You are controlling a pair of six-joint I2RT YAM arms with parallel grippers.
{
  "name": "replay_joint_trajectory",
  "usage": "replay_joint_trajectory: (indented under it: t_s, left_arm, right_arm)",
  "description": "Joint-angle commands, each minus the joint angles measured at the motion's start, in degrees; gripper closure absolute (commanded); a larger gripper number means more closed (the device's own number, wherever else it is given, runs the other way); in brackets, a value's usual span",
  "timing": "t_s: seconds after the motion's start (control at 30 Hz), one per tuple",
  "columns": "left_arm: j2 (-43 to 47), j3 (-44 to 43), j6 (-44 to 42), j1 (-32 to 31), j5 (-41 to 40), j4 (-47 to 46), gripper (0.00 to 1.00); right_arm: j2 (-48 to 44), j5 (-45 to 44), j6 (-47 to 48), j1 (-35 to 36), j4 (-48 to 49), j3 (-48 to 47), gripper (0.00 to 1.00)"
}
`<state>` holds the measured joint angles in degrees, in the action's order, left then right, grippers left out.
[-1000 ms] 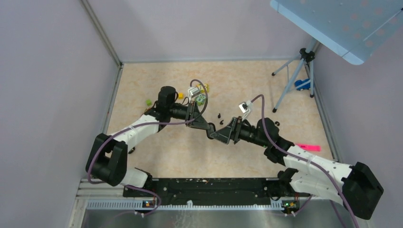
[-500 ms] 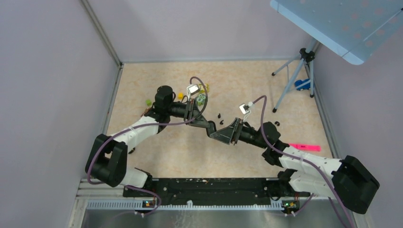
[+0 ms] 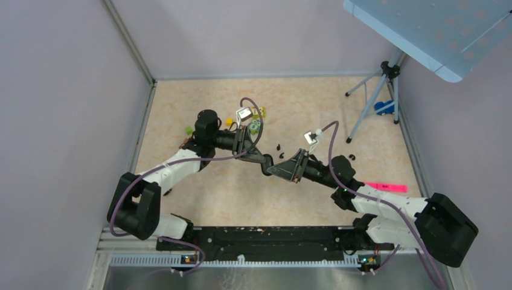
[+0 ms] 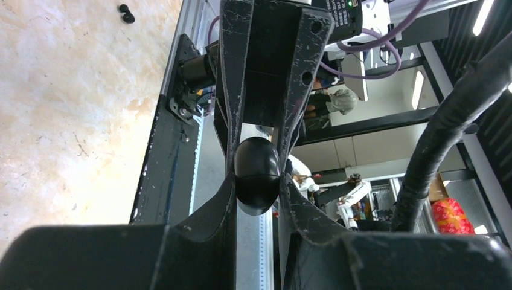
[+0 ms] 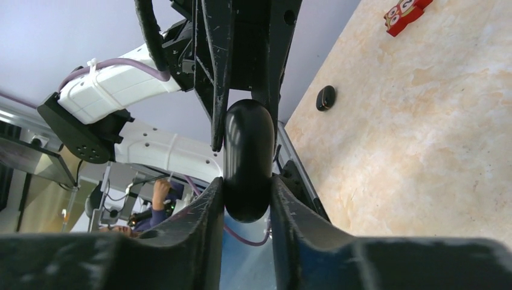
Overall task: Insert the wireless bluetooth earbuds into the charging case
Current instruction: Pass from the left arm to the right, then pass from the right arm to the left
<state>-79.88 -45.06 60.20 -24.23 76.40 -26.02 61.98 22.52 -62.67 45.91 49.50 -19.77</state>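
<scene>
A: What sits in the middle?
B: The charging case (image 4: 256, 175), black and rounded, clamped between the two fingers of the left gripper (image 4: 256, 194), which rise from below it.
A: And above the case?
B: The right gripper (image 4: 256, 144) comes down from there, and its fingers press against the case's upper sides.
A: Left of the case?
B: A black rail (image 4: 172, 151) near it, then the marbled table (image 4: 72, 109). Far up and left of the case lies a tiny black earbud (image 4: 125, 12) — well apart from it.
A: And to its right?
B: A thick black cable (image 4: 453, 121), curving upward.
</scene>
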Motion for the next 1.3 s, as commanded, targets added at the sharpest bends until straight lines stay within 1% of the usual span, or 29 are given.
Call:
replay_joint_trajectory:
  t_s: [0.0, 0.03, 0.07, 0.1, 0.13, 0.17, 0.2, 0.23, 0.27, 0.3, 0.33, 0.37, 0.43, 0.53, 0.6, 0.63, 0.73, 0.83, 0.87, 0.9, 0.97, 1.0, 1.07, 1.1, 1.2, 1.27]
  left_arm:
    - [2.04, 0.46, -0.27, 0.24, 0.41, -2.87, 1.00]
    - [2.04, 0.43, -0.22, 0.23, 0.32, -2.89, 1.00]
    - [2.09, 0.49, -0.18, 0.23, 0.33, -2.94, 1.00]
    - [2.23, 0.45, -0.18, 0.23, 0.21, -3.02, 1.00]
    - [2.35, 0.47, -0.22, 0.23, 0.17, -3.14, 1.00]
    - [2.45, 0.45, -0.44, 0.23, 0.15, -3.16, 0.95]
    - [2.64, 0.35, -0.70, 0.23, 0.15, -3.16, 0.84]
    - [2.84, 0.28, -1.01, 0.28, 0.03, -3.01, 0.66]
    - [3.09, 0.14, -1.92, 0.34, -0.21, -2.22, 0.45]
    - [3.33, -0.35, -3.80, 0.39, -0.83, 1.01, 0.26]
    - [3.65, -1.24, -6.53, 0.61, -1.52, 4.72, 0.19]
    - [3.94, -2.17, -10.38, 0.88, -2.50, 9.15, 0.15]
    - [4.20, -3.85, -17.17, 1.49, -4.52, 17.61, 0.11]
    - [4.69, -3.95, -20.65, 1.99, -6.86, 21.84, 0.07]
    - [5.84, -2.86, -20.39, 2.14, -8.67, 21.60, 0.05]
    - [6.60, -2.11, -20.05, 2.09, -9.85, 21.10, 0.05]
    - [9.39, 0.74, -18.83, 2.02, -13.54, 17.95, 0.03]
    - [12.05, 3.92, -17.87, 2.01, -19.07, 17.93, 0.01]
    - [12.98, 4.58, -18.43, 2.03, -20.39, 17.30, 0.01]
    - [13.83, 5.12, -20.73, 1.96, -21.64, 17.66, 0.01]
    - [15.58, 3.91, -24.90, 1.78, -25.70, 23.21, 0.01]
    - [16.18, 2.90, -26.67, 1.83, -29.13, 27.53, 0.01]
    - [16.38, 1.95, -28.00, 1.85, -33.79, 32.48, 0.01]
    - [16.00, 1.91, -28.22, 1.91, -33.16, 33.00, 0.01]
    - [13.42, 2.65, -27.83, 1.94, -25.32, 30.72, 0.01]
    - [12.99, 4.69, -24.54, 1.87, -22.88, 25.98, 0.01]
  right_arm:
    - [0.76, -0.39, -0.81, -0.64, 7.81, 0.95, 0.76]
    - [0.82, -0.64, -1.05, -0.70, 8.26, 1.19, 0.81]
    - [0.88, -1.02, -1.39, -0.73, 8.78, 1.48, 0.88]
    - [0.95, -1.62, -1.79, -0.77, 9.15, 1.84, 0.99]
    - [0.95, -2.13, -2.16, -0.76, 9.54, 2.10, 1.00]
    - [1.00, -2.54, -2.40, -0.75, 9.63, 2.37, 1.00]
    - [0.97, -2.83, -2.61, -0.80, 9.80, 2.49, 1.00]
    - [0.91, -3.10, -2.68, -0.82, 9.83, 2.72, 1.00]
    - [0.88, -3.18, -2.62, -0.88, 9.85, 2.84, 1.00]
    - [0.75, -3.25, -2.55, -0.82, 9.60, 2.95, 1.00]
    - [0.59, -3.50, -2.54, -0.86, 9.12, 3.14, 1.00]
    - [0.40, -3.78, -2.49, -0.89, 8.69, 3.39, 1.00]
    - [-0.38, -4.50, -2.53, -0.86, 7.86, 3.96, 1.00]
    - [-1.97, -5.80, -2.41, -0.90, 5.77, 4.61, 1.00]
    - [-5.02, -6.57, -2.09, -0.86, 3.81, 4.98, 1.00]
    - [-3.87, -6.87, -1.99, -0.89, 2.90, 5.07, 1.00]
    - [-4.77, -7.99, -2.00, -1.03, 0.93, 5.51, 1.00]
    - [-4.81, -8.73, -2.46, -1.25, 0.31, 6.04, 1.00]
    - [-4.66, -8.91, -2.72, -1.33, 0.64, 6.25, 1.00]
    - [-4.41, -9.04, -3.00, -1.39, 0.95, 6.39, 1.00]
    - [-3.87, -9.16, -3.34, -1.44, 1.09, 6.42, 1.00]
    - [-3.68, -9.28, -3.52, -1.44, 1.09, 6.41, 1.00]
    - [-3.09, -9.37, -3.80, -1.44, 1.81, 6.65, 1.00]
    - [-2.54, -9.38, -3.91, -1.46, 2.16, 6.67, 1.00]
    - [-0.82, -9.00, -4.19, -1.44, 3.47, 6.44, 1.00]
    - [0.57, -8.86, -4.71, -1.44, 5.43, 6.45, 1.00]
